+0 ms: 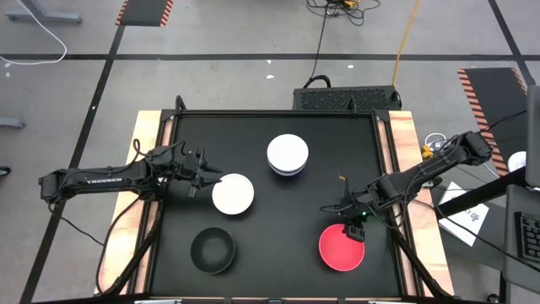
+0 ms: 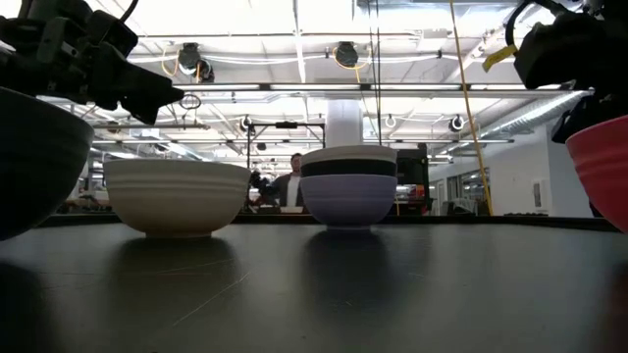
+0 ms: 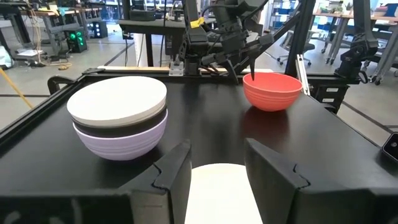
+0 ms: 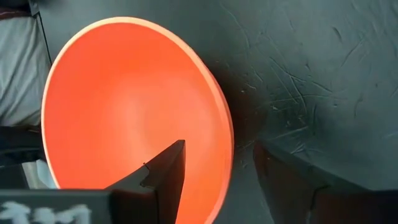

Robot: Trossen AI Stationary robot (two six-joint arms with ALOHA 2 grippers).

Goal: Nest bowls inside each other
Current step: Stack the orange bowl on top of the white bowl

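Note:
A red bowl (image 1: 342, 247) sits upright on the table near its right near corner. My right gripper (image 1: 353, 226) is open at the bowl's far rim (image 4: 222, 134), one finger inside, one outside. A single white bowl (image 1: 232, 194) stands left of centre. My left gripper (image 1: 211, 179) is open just above that bowl's left rim (image 3: 217, 186). A stack (image 1: 288, 154) stands farther back: a white bowl in a black one in a lavender one (image 3: 121, 140). A lone black bowl (image 1: 213, 250) rests near the near edge.
The black table top (image 1: 278, 279) has a raised rim and wooden side strips (image 1: 143, 143). Bare mat lies between the black and red bowls. Cables and a black box (image 1: 346, 97) lie beyond the far edge. A person (image 2: 294, 181) stands far off in the room.

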